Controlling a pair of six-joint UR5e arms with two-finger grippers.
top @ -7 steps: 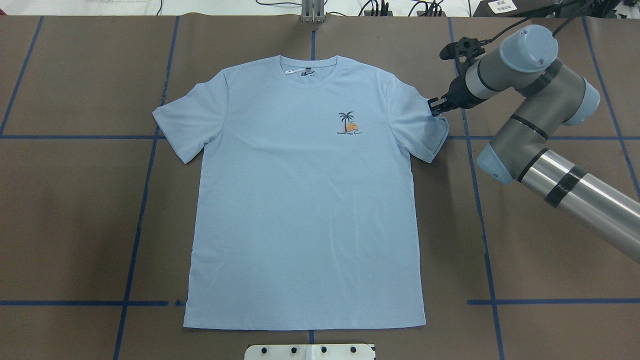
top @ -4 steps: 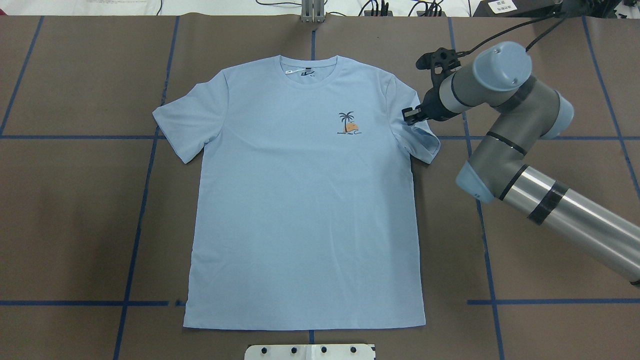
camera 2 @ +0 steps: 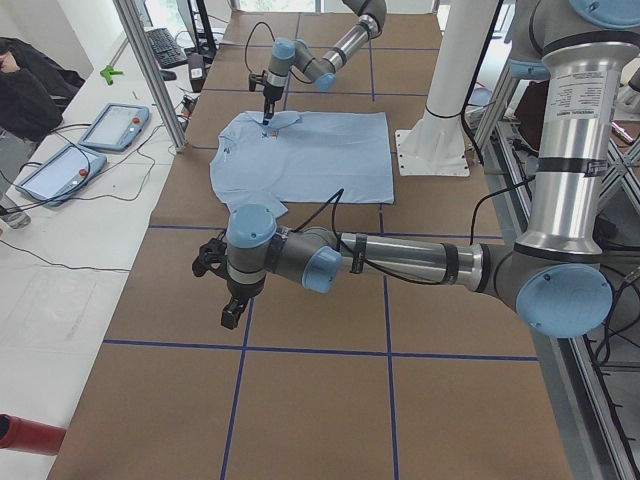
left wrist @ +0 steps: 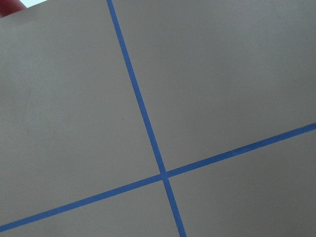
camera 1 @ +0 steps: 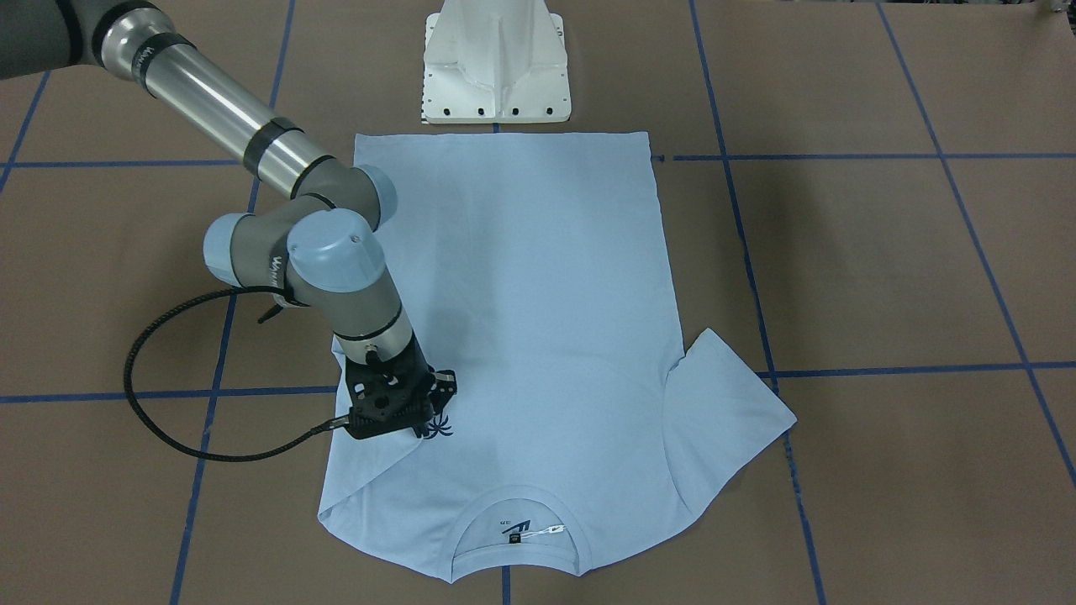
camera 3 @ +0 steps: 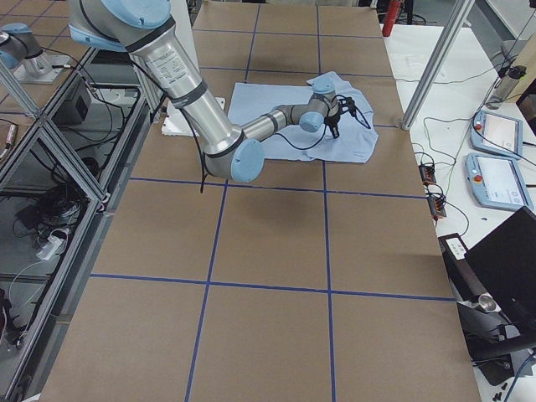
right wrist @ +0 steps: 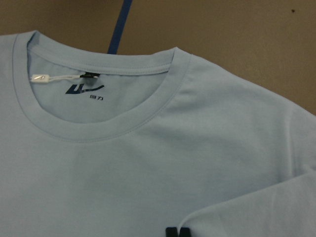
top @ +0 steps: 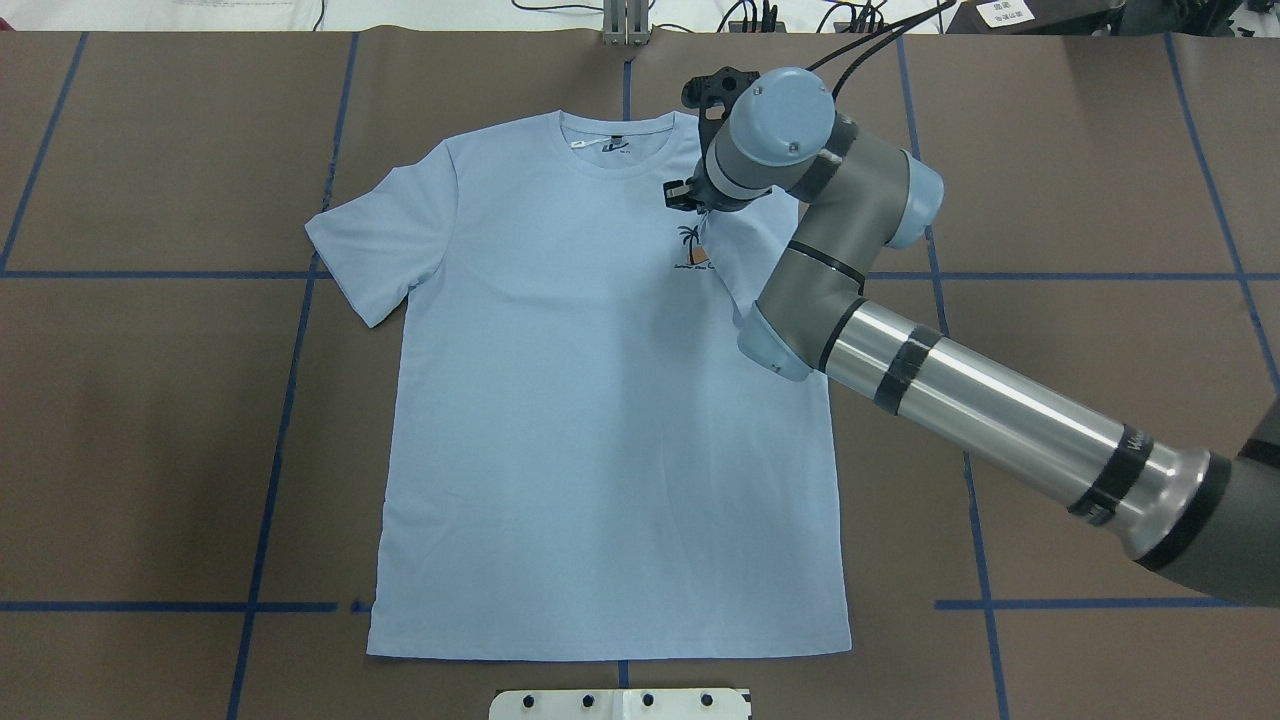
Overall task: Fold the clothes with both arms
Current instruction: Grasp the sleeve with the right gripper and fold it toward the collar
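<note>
Fingertips [right wrist: 171,232] of the right gripper [top: 680,197] are pinched narrow on the cloth of the T-shirt [top: 600,420], and that is a firm nip on the right sleeve [top: 745,235]. The sleeve is drawn in over the chest, its edge lying across part of the palm print [top: 690,252]. From across the table the same gripper [camera 1: 429,420] stands nearly upright over the cloth, with dark palm fronds [camera 1: 439,431] peeking out beside it.

The right arm [top: 960,420] reaches in over the shirt's right side. The shirt itself lies front up and flat on the brown table [top: 1100,420], collar [top: 615,150] at the far edge from the robot, hem towards the white base [camera 1: 496,67]. The left sleeve [top: 375,245] is spread out flat.

Over to the left gripper [camera 2: 230,315]: it hangs over bare table off the shirt's left sleeve, seen only from the side, so I cannot tell how far it is parted. Its wrist camera shows brown table, two crossing blue tape lines [left wrist: 143,113] and a red object in the top left corner.

Now the writing. Inside the collar sits a dark blue logo [right wrist: 81,89] with two tiny characters [right wrist: 97,98] beside it, too small to read. A small dark label [right wrist: 89,75] sits at the neck seam, with a white tag [right wrist: 42,78] hanging by it. The line of script under the palm is not legible
</note>
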